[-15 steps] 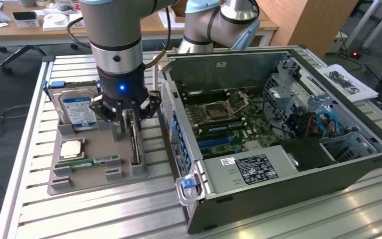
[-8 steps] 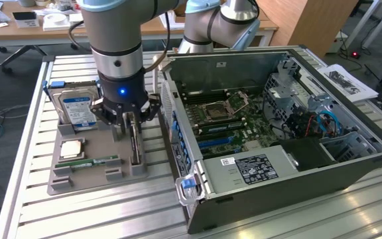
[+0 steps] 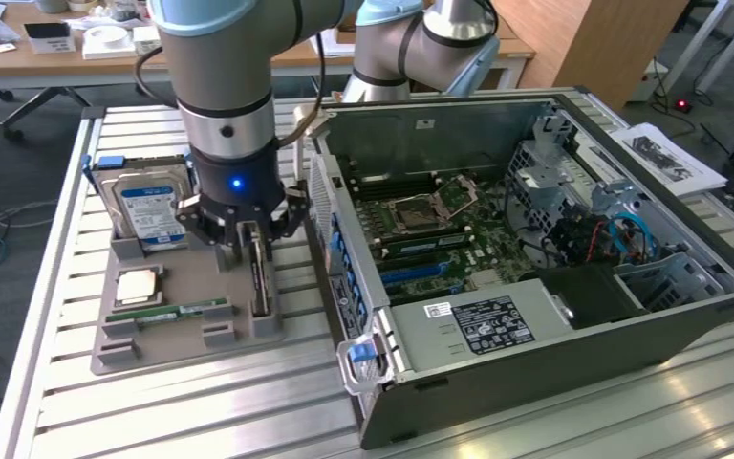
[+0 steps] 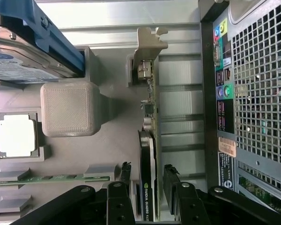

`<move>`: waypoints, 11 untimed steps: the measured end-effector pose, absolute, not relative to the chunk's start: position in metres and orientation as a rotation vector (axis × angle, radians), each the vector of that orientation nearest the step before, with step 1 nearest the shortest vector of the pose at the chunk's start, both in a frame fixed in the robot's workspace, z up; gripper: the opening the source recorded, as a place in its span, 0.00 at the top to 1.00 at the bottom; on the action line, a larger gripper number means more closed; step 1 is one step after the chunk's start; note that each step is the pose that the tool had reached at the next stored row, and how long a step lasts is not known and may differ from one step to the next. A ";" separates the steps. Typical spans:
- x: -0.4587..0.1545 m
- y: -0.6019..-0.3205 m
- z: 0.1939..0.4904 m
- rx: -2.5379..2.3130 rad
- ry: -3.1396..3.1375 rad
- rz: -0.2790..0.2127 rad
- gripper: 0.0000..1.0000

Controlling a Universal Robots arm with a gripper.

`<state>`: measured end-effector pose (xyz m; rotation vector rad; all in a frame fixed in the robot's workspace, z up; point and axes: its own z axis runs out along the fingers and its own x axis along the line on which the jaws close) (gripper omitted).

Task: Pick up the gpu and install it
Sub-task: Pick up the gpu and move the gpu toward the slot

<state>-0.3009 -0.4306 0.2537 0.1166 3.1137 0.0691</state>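
You see the gripper [image 3: 255, 247] low over the grey tray [image 3: 150, 349], at the tray's side towards the exterior view's right, next to the open computer case [image 3: 533, 316]. The gpu [image 3: 261, 287] stands on its long edge in a slot of this tray, upright, and it is not lifted.

From the wrist view you can read the hand better. The jaws stand wide, one on each side of the gpu [image 4: 149, 140]. One of the black fingers [image 4: 125, 174] is beside the face with the black cooler, and the other is beside the bare green face. A narrow gap shows on both sides, so the hand is holding nothing. The silver bracket [image 4: 147, 44] is at the end of the card far from the fingers.

On the same tray you find the other parts:
- The hard drive [image 3: 146, 206] (the one with the blue and white label) stands in its holder, towards the exterior view's left of the gripper.
- The square processor chip [image 3: 138, 284] lies flat in its pocket.
- The narrow green memory stick [image 3: 183, 311] lies near the chip, between two small grey blocks.

The case lies on its side on the slatted metal table [image 3: 150, 421], just beside the tray. Its cover is off, and you can see the motherboard [image 3: 438, 229] inside.
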 end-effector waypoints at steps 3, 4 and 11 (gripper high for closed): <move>-0.301 -0.431 0.250 0.117 3.114 0.069 0.58; -0.301 -0.430 0.249 0.117 3.114 0.069 0.58; -0.299 -0.431 0.245 0.117 3.114 0.069 0.58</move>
